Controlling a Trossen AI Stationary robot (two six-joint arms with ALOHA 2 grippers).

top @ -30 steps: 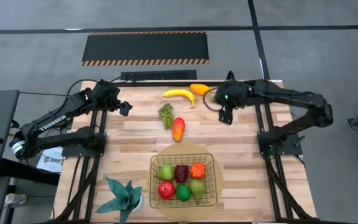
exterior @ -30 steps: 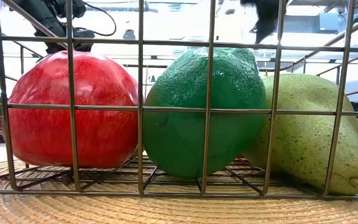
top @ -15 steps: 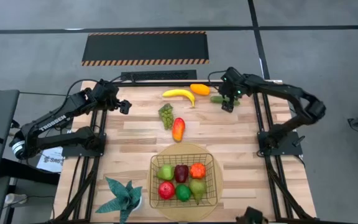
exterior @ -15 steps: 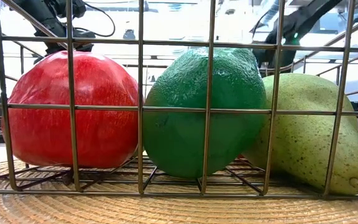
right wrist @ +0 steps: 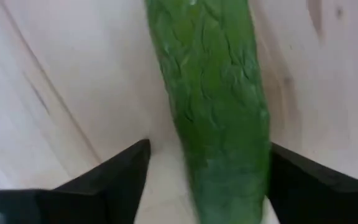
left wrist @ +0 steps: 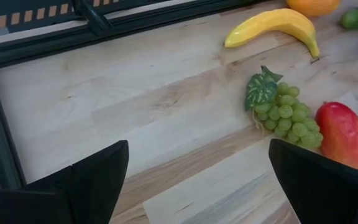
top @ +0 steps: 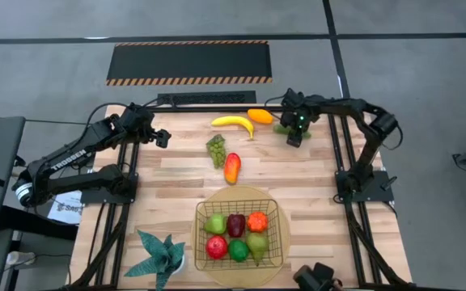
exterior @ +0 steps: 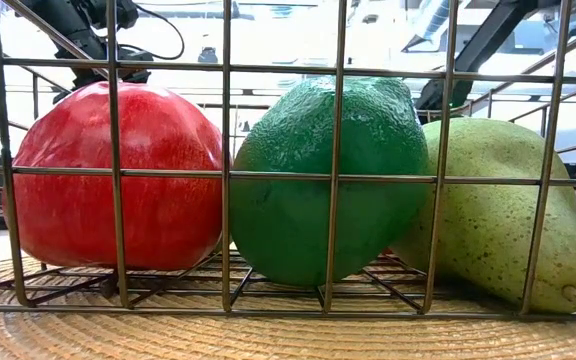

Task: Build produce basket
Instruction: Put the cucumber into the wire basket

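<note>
Up at one o'clock on the bench (top: 176, 174), we are lowering our right pincer (top: 296, 133) wide over the cucumber (right wrist: 219, 118), straddling it for a grasp. Banana (top: 233, 123), grapes (top: 216, 149) and mango (top: 232, 167) are lying off to the left of our right pincer. Our left pincer (top: 163, 139) is idling wide at ten o'clock.
</note>
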